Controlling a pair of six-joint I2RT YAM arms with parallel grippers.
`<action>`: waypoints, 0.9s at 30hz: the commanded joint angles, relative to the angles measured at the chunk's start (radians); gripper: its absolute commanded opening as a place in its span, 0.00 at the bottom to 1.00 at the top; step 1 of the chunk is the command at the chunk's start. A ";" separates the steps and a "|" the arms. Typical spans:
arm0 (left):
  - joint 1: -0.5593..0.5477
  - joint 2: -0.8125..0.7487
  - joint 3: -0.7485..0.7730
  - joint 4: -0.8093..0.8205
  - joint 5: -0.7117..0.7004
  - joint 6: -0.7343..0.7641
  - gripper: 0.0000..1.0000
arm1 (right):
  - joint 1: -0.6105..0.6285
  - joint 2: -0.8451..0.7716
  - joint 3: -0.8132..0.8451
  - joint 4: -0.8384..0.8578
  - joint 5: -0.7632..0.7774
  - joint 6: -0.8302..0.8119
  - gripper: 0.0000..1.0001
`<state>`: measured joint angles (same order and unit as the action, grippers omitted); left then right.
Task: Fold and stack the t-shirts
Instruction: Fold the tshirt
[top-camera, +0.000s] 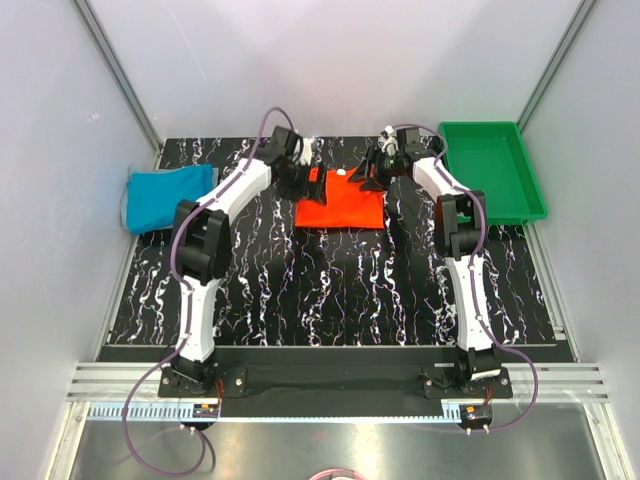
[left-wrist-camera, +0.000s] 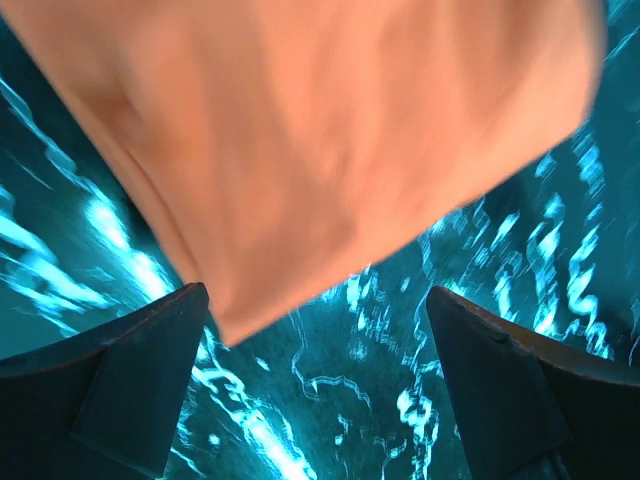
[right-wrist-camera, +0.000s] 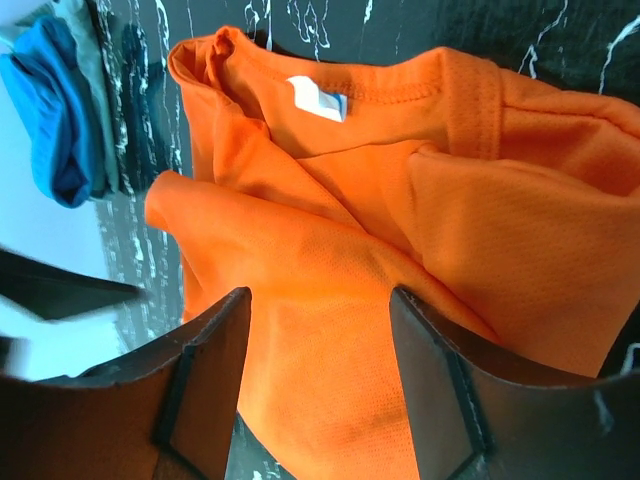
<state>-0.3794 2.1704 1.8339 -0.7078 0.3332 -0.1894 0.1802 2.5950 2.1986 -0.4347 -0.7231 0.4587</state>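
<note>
Black counter (top-camera: 330, 290), veined white like marble, takes up most of the floor of the cell. Both arms stretch from the near edge to the far side and bend in toward the middle.

Green tray (top-camera: 492, 168), rigid plastic, sits at the far right corner, well apart from the cloth.

Orange-red t-shirt (top-camera: 340, 208) lies at far centre, a roughly squared-off shape, between the two arm tips. In the right wrist view it is rumpled, folds overlapping, collar turned up.

Teal-blue t-shirt (top-camera: 165, 198) is folded flat at the far left edge of the counter, well apart from the orange one.

Left fingers (top-camera: 298, 178) are at the shirt's far left corner. They are spread wide; orange cloth shows blurred beyond them, not pinched.

Right fingers (top-camera: 377, 178) are at the far right corner, parted, orange cloth lying in the gap, not clamped.

White label (right-wrist-camera: 318, 98) shows inside the collar.
</note>
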 joint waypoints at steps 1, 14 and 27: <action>0.007 0.003 0.204 0.048 -0.071 0.042 0.99 | -0.007 -0.096 0.075 -0.041 0.043 -0.087 0.66; -0.001 0.267 0.372 0.120 -0.045 0.054 0.99 | -0.005 -0.061 0.042 -0.062 0.065 -0.144 0.66; -0.006 0.328 0.344 0.096 -0.020 0.012 0.97 | 0.010 -0.041 0.033 -0.064 0.060 -0.124 0.67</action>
<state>-0.3790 2.4924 2.1883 -0.6029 0.2916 -0.1581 0.1822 2.5633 2.2322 -0.5034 -0.6701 0.3363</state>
